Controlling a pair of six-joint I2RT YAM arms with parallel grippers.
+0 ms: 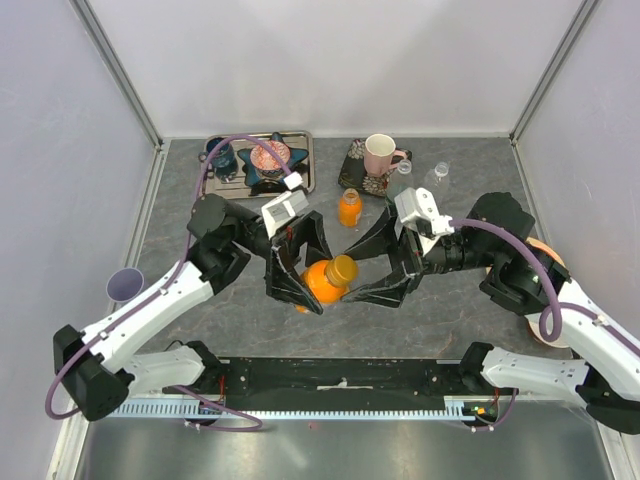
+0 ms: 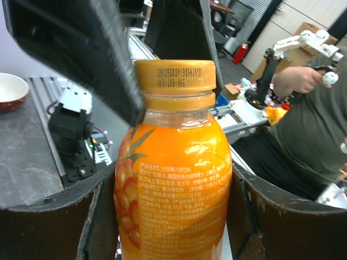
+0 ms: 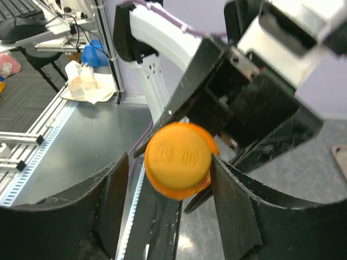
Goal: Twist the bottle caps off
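The bottle (image 2: 173, 184) is glossy clear plastic with a smooth printed label. Its cap (image 2: 175, 76) is smooth orange plastic with a dull sheen. The right gripper (image 3: 172, 162) is matt black plastic, scuffed pale along its edges. The counter (image 1: 450, 310) is matt grey; the tray (image 1: 300, 136), upper left, is shiny metal.

1. Short orange plastic bottle (image 2: 173, 162), between the black fingers (image 2: 49, 222) of the left gripper (image 2: 174, 184): orange liquid, berry-print label, pale lettering.
2. Round orange plastic screw cap (image 2: 174, 76), beyond those fingers: dark stamped code.
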